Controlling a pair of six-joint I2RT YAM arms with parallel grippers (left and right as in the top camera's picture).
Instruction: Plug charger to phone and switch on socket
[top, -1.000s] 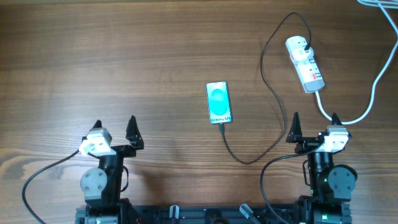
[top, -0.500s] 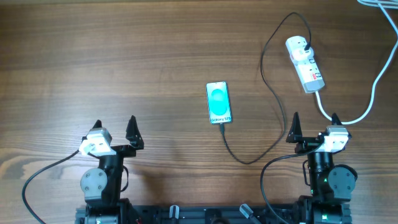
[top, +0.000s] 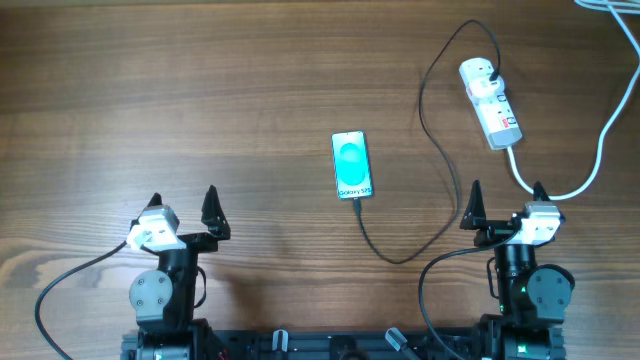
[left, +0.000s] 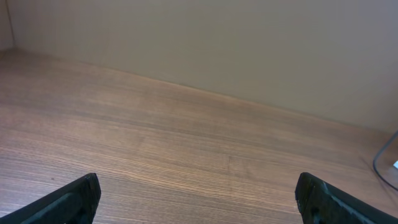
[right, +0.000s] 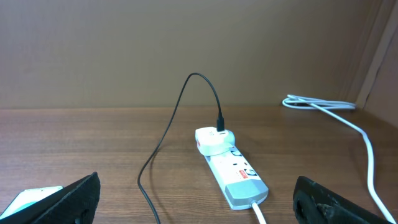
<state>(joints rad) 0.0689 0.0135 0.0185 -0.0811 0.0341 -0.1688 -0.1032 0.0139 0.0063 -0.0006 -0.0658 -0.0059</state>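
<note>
The phone (top: 352, 165) lies flat near the middle of the counter (top: 150, 90), a little toward the right edge. Its turquoise screen faces up and its long sides run from the far edge to the near edge. In the right wrist view only a corner of it (right: 31, 199) shows, at the lower left.

The socket (top: 492, 108) lies toward the far right corner, well apart from the phone and angled slightly. A white adapter (top: 478, 75) is plugged into its far end. The right wrist view shows red markings on the socket (right: 239, 177) just in front of the adapter (right: 214, 140), but I cannot tell how the switch is set.

The charger (top: 421, 95) leaves the adapter, loops toward the far edge and swings left. It then runs down toward the near edge and curls back up to meet the phone's near short edge. Its tip touches that edge, but whether it is fully seated is too small to tell. A thick white cord (top: 601, 145) leaves the socket's near end, bends by the right arm and climbs to the far right corner.

The left gripper (top: 183, 205) sits by the near edge on the left, with its jaws spread wide and nothing between them. The right gripper (top: 506, 200) sits by the near edge on the right, also spread wide and empty, and faces the socket.
</note>
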